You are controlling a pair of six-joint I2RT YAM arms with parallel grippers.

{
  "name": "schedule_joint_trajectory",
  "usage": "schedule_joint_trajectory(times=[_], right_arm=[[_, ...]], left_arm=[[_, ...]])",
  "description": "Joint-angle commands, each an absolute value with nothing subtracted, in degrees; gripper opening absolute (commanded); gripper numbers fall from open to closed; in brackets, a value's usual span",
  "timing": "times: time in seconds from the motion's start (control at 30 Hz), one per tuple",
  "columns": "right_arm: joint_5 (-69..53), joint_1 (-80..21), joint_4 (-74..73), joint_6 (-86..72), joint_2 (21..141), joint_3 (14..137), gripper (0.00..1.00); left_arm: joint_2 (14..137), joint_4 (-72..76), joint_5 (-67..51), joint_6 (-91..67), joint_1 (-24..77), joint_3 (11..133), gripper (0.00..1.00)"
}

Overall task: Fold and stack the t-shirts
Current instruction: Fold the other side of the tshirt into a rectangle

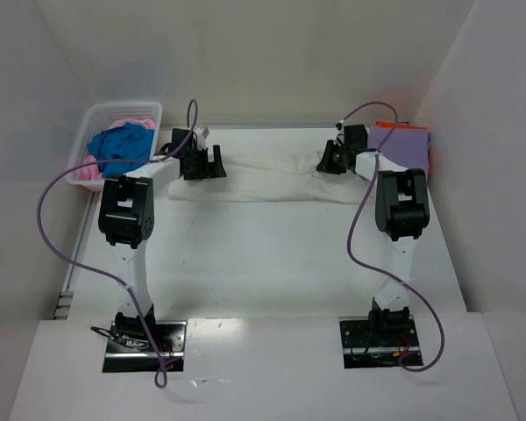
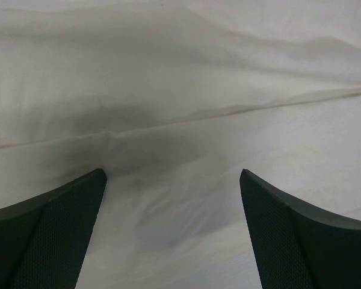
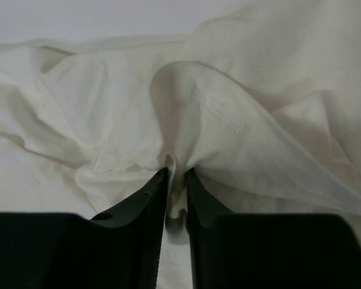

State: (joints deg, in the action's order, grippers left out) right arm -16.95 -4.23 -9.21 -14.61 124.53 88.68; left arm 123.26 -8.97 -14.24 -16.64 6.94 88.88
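Right gripper [image 3: 175, 176] tight on a fold of the cream t-shirt [image 1: 263, 181], left gripper [image 2: 171, 177] fingers wide apart (same shirt beneath).

No text, label, brand, number or sign can be read in any view: the cloth, the basket, the arms and the surface all show plain, unmarked faces at this resolution.
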Motion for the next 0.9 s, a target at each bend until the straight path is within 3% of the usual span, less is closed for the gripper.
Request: schedule_joint_trajectory(times=[0.0,0.1,0.33,0.63,0.87], right_arm=[[-20.73,-4.57,-8.79,-13.27,125.24,93.42,0.22],[-21.88,-4.57,-8.79,-13.80,125.77,96.06,0.11],[-22.41,-4.57,-10.19,-14.41,128.58,104.57,0.11],[-24.61,-5.19,-15.47,-13.18,136.84,113.11,0.37],[-19.61,-6.24,-15.47,-12.57,136.85,113.72,0.41]], left_arm=[[124.89,-9.14,-15.21,-15.73,7.12,90.96,1.00],[124.89,-9.67,-15.21,-15.21,7.12,90.97,1.00],[125.95,-10.72,-15.21,-15.21,7.12,92.11,1.00],[126.47,-10.72,-15.21,-15.21,7.12,92.11,1.00],[126.47,-10.72,-15.73,-15.21,7.12,92.11,1.00]])
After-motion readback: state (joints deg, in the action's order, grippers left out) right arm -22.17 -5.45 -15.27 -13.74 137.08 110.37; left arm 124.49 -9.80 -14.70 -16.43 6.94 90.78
